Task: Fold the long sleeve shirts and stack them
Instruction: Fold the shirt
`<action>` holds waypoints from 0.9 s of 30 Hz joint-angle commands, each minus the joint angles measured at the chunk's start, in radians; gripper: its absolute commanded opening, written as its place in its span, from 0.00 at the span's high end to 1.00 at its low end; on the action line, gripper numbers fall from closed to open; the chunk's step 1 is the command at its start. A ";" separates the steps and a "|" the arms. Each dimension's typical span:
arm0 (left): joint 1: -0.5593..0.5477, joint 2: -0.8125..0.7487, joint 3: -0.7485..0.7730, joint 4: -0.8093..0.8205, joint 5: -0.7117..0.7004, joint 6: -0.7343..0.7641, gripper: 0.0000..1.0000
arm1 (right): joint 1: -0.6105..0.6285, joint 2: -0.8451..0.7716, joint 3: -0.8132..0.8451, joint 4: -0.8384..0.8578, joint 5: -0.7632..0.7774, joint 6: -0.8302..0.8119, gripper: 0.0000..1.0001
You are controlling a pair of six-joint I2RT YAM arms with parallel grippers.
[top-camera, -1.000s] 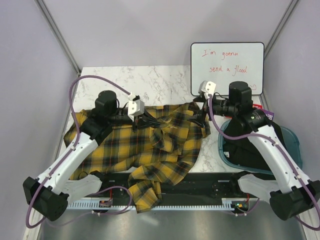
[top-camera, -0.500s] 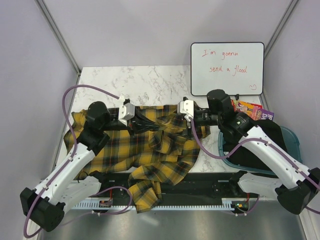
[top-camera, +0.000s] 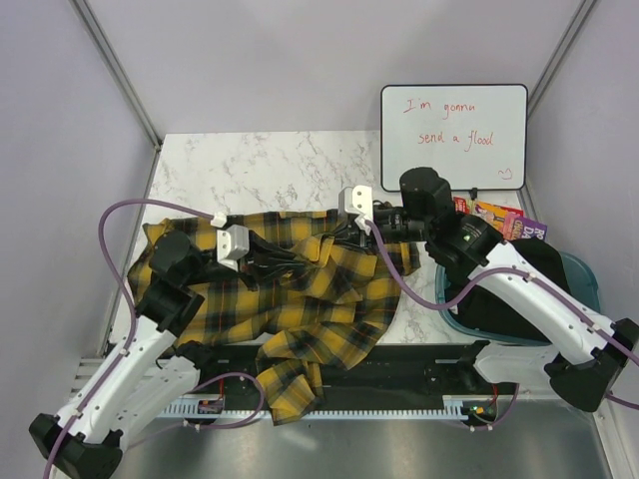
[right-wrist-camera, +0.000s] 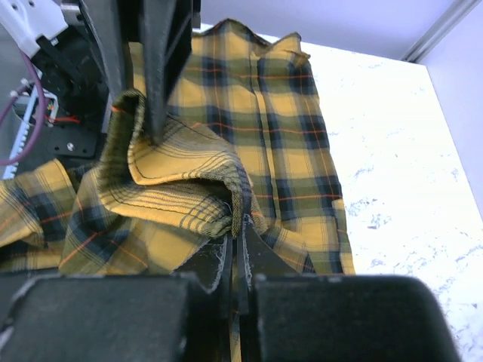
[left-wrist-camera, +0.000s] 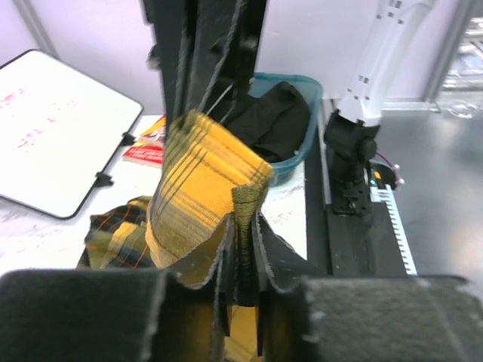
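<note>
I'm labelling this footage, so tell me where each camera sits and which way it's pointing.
Top camera: above and behind the arms, looking down on the table, shirt and whiteboard; left arm and right arm show.
Left wrist: rides the left arm, faces right toward the bin; left gripper pinches shirt.
Right wrist: rides the right arm, faces left across the shirt; right gripper pinches shirt.
Shared: whiteboard appears in top and left wrist views; shirt in all.
</note>
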 commanded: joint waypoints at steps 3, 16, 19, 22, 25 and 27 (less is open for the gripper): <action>0.008 -0.082 0.037 -0.192 -0.284 -0.015 0.45 | 0.022 -0.014 0.079 0.025 0.008 0.097 1.00; 0.008 -0.016 0.474 -0.860 -0.539 0.315 0.00 | 0.120 0.150 0.179 -0.111 0.269 0.298 1.00; 0.008 0.019 0.541 -0.909 -0.527 0.352 0.01 | 0.128 0.174 0.188 -0.110 0.297 0.327 1.00; 0.008 0.085 0.588 -0.964 -0.549 0.349 0.01 | 0.134 0.191 0.196 -0.111 0.300 0.324 1.00; 0.006 0.137 0.586 -0.998 -0.563 0.328 0.00 | 0.146 0.216 0.214 -0.117 0.317 0.309 1.00; 0.006 0.154 0.588 -1.007 -0.506 0.317 0.01 | 0.148 0.237 0.231 -0.128 0.318 0.303 1.00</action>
